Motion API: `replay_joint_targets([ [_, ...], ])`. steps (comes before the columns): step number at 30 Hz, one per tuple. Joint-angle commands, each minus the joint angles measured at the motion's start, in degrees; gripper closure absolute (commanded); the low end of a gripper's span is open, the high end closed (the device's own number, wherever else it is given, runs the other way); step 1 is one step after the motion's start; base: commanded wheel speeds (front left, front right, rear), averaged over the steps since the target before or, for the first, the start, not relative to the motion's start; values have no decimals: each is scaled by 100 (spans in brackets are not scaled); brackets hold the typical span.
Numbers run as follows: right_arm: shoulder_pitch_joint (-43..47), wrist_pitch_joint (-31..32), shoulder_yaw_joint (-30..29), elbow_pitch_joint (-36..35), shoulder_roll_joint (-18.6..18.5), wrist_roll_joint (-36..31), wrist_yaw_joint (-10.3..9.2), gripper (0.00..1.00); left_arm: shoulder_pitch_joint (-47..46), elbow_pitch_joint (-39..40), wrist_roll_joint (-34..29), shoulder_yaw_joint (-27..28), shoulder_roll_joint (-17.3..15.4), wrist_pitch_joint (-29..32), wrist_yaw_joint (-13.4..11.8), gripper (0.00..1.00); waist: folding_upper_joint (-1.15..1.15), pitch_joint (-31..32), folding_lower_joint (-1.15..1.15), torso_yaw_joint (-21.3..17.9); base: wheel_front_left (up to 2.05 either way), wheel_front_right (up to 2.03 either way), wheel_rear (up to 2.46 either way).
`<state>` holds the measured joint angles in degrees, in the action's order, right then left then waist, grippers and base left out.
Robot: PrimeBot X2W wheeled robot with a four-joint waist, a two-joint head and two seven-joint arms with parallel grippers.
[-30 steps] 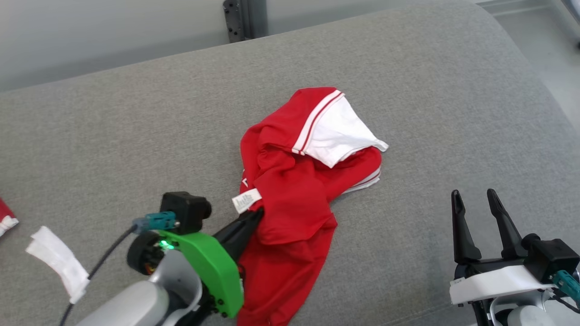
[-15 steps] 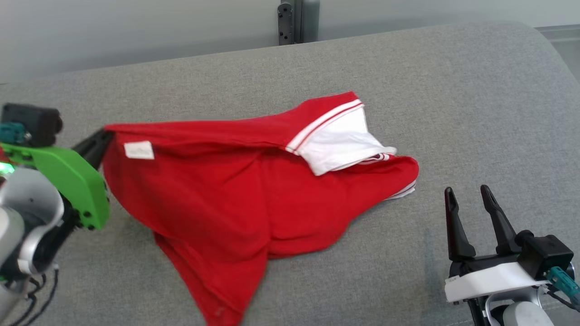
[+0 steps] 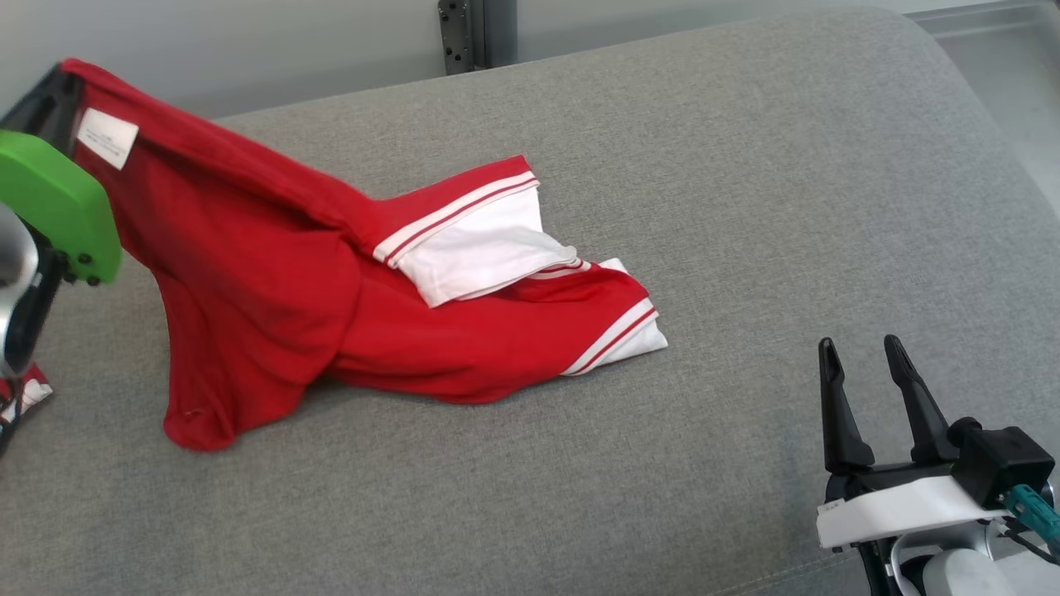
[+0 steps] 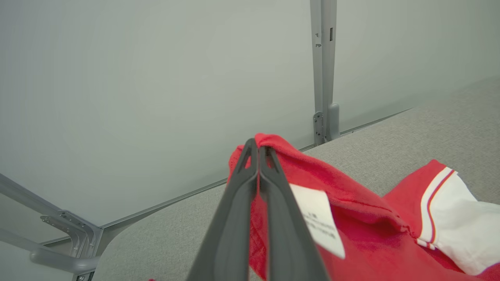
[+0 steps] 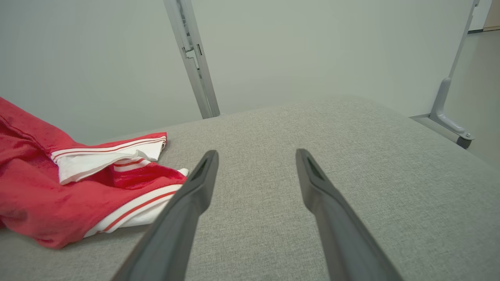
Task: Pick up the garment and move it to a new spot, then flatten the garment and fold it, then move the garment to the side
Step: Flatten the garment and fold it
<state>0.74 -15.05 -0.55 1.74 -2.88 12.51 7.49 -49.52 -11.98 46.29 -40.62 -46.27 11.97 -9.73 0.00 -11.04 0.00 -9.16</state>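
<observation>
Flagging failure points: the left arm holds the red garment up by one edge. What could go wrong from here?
The left fingers pinch only a thin edge of the garment beside its label; it may slip out.
The far end lies bunched on the grey cushion, so dragging could twist it further.
The right fingers stand open, apart, giving no support.

A: What colour is the shirt [image 3: 273,281] showing?
B: It is showing bright red, with white panels that are carrying thin red-and-white stripes along their edges. Its label [image 3: 107,138] is showing white with faint dark print.
A: And underneath?
B: The upholstered surface [image 3: 745,207] is showing a plain mid-grey weave.
A: The arms?
B: The left gripper [image 4: 258,147] is showing dark grey fingers and a vivid green cover [image 3: 54,207]. The right gripper [image 3: 857,348] is showing black fingers, a white bracket [image 3: 894,509] and a teal connector [image 3: 1031,507].
</observation>
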Motion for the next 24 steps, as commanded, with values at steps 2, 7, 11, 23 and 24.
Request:
replay_joint_targets([
  [2,109,-18,-62,7,-7,31,1,0,397,77,-10,-138,-17,-31,1,100,0,36,0,-55,0,0,0],
  [7,223,-18,-143,7,-8,-51,1,0,1479,786,196,-526,-136,147,-227,100,0,136,0,62,0,0,0],
  [11,224,-18,-162,-26,-10,-131,1,0,2396,1460,230,-928,-158,224,-518,100,0,211,0,230,0,0,0],
  [23,276,-18,-79,11,-9,-237,1,0,3833,911,112,-1610,672,-418,-1193,100,0,376,0,730,0,0,0],
  [24,288,-18,-68,18,-9,-238,1,0,3897,771,116,-1639,748,-470,-1215,100,0,391,0,747,0,0,0],
])
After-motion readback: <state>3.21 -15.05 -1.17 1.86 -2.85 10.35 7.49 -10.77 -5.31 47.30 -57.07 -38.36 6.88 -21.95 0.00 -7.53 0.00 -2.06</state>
